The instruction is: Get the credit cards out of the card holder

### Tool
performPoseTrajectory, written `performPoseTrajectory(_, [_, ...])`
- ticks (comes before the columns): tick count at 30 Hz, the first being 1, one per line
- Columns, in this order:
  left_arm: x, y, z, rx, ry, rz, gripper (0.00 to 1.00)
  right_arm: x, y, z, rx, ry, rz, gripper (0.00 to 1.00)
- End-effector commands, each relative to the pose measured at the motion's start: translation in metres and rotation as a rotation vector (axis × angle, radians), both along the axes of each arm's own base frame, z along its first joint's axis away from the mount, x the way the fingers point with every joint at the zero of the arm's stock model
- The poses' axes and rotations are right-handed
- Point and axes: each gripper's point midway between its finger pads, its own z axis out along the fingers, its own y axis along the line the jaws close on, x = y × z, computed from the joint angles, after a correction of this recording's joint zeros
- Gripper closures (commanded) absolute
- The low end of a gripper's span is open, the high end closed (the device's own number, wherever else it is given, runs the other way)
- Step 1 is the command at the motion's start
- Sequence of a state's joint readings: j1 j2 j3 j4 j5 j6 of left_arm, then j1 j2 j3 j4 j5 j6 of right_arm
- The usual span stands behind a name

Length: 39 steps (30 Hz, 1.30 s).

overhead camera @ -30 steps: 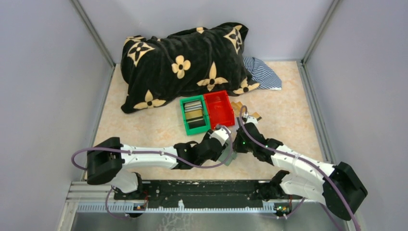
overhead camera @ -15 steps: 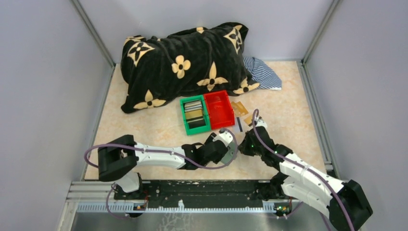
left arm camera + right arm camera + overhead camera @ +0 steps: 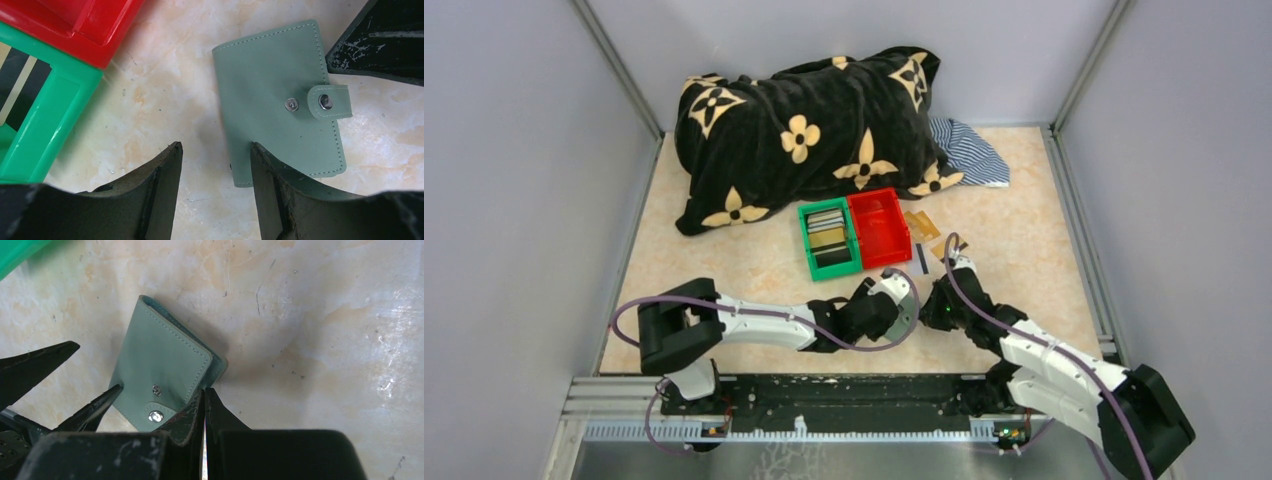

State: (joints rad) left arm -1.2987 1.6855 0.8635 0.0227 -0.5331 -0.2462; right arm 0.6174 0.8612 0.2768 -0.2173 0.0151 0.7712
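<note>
Your right gripper [image 3: 204, 395], drawn back onto card holder [image 3: 160, 360]: closed, tips wedged beside tab [image 3: 159, 413], likely prying. Left gripper [image 3: 215, 155]: half-open, astride holder's edge, seemingly steadying it.

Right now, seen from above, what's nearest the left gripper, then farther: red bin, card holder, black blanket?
1. card holder, at the left gripper's fingertips.
2. red bin, just behind it.
3. black blanket, far back.

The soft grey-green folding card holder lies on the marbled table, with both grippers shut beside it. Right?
No: the left gripper stands open, as the left wrist view shows; only the right gripper is shut. The soft grey-green folding card holder does lie on the marbled table.
</note>
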Motion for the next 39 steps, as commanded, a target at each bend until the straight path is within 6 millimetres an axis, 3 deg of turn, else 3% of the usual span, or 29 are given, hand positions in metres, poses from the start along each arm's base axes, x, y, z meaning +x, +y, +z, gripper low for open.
performPoseTrajectory(1, [0.009,0.003,0.006,0.003,-0.018,0.034,0.41,0.011,0.011,0.005,0.045,-0.038,0.009,1.0])
performPoseTrajectory(10, [0.011,0.014,-0.002,-0.006,0.014,0.049,0.42,0.015,0.015,0.003,0.047,-0.039,0.023,1.0])
performPoseTrajectory(26, [0.003,0.015,-0.018,-0.026,0.071,0.035,0.42,0.035,0.043,0.035,0.142,-0.139,0.098,1.0])
performPoseTrajectory(39, [0.002,0.015,-0.009,-0.079,0.08,0.022,0.42,0.042,0.054,0.061,0.176,-0.201,0.154,1.0])
